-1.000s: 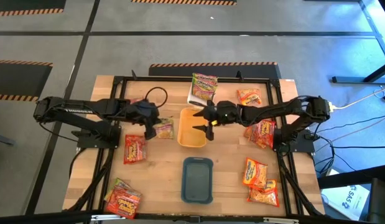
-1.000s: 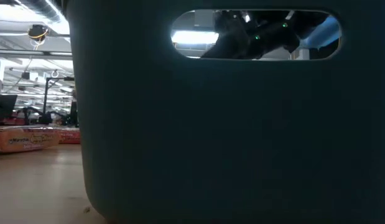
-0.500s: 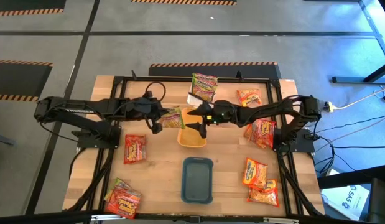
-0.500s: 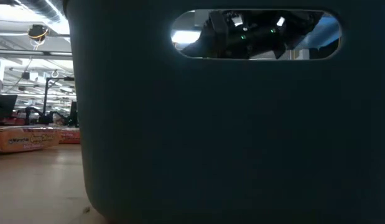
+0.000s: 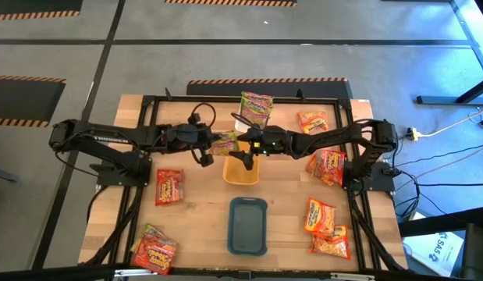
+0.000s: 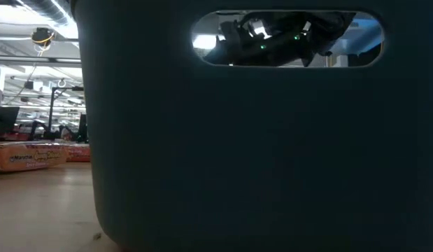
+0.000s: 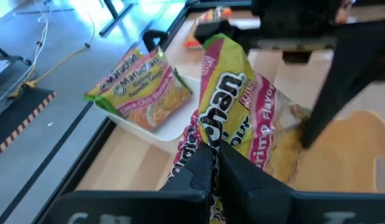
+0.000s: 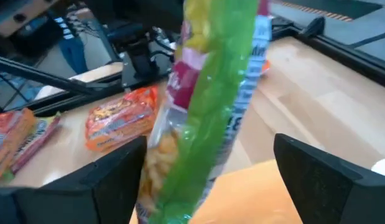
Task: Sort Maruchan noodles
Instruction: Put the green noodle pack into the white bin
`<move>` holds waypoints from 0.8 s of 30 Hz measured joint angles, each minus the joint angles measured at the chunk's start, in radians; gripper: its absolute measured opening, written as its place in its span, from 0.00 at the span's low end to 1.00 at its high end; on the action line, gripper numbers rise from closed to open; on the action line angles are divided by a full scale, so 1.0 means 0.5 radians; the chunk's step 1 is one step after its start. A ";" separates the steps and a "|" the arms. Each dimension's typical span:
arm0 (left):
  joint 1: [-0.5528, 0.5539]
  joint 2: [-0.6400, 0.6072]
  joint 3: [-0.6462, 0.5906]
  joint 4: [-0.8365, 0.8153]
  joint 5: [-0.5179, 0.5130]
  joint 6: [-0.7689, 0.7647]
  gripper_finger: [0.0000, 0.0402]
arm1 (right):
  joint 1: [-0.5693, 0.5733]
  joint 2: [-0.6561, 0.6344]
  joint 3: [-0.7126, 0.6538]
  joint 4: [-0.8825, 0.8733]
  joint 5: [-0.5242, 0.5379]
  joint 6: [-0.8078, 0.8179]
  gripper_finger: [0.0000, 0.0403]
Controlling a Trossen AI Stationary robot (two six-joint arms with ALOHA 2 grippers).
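Note:
My left gripper (image 5: 213, 147) (image 7: 212, 148) is shut on a green-pink Maruchan packet (image 5: 225, 143) (image 7: 232, 102), held in the air at the far left rim of the orange tray (image 5: 241, 165). My right gripper (image 5: 243, 151) (image 8: 211, 180) is open. Its two fingers stand on either side of the same packet (image 8: 208, 106), which shows edge-on between them, apart from both. A second green-pink packet (image 5: 256, 108) (image 7: 141, 84) lies in the white tray (image 5: 243, 124). My left gripper pinches the green-pink packet by its near edge (image 7: 204, 134) between its two fingers. The fingers come about level from the table's left. The packet is lifted clear and stands up on edge beyond the fingers, a little crumpled.
The teal tray (image 5: 247, 225) stands near the front and fills the low view (image 6: 272, 154). A red packet (image 5: 168, 186) lies at the left. Orange packets (image 5: 313, 121) (image 5: 328, 165) (image 5: 320, 216) lie at the right. More packets (image 5: 154, 250) lie at the front left.
My left gripper has lifted the green-pink packet off the table and carried it toward the right and far edges, to the orange tray's rim. My right gripper has gone toward the table's left, and its open fingers now stand around the packet.

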 joint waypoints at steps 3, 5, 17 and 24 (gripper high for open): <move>-0.024 -0.003 0.000 0.054 -0.002 0.002 0.01 | 0.004 0.020 0.007 0.051 0.018 -0.011 0.83; -0.033 -0.003 0.000 0.066 0.000 0.002 0.01 | 0.004 0.022 0.005 0.106 -0.011 -0.013 0.82; -0.035 -0.003 0.000 0.151 0.020 -0.030 0.08 | 0.004 0.021 0.007 0.124 -0.051 -0.078 0.40; -0.082 -0.004 0.000 0.148 0.052 -0.057 0.28 | 0.004 0.021 0.007 0.083 -0.050 -0.183 0.23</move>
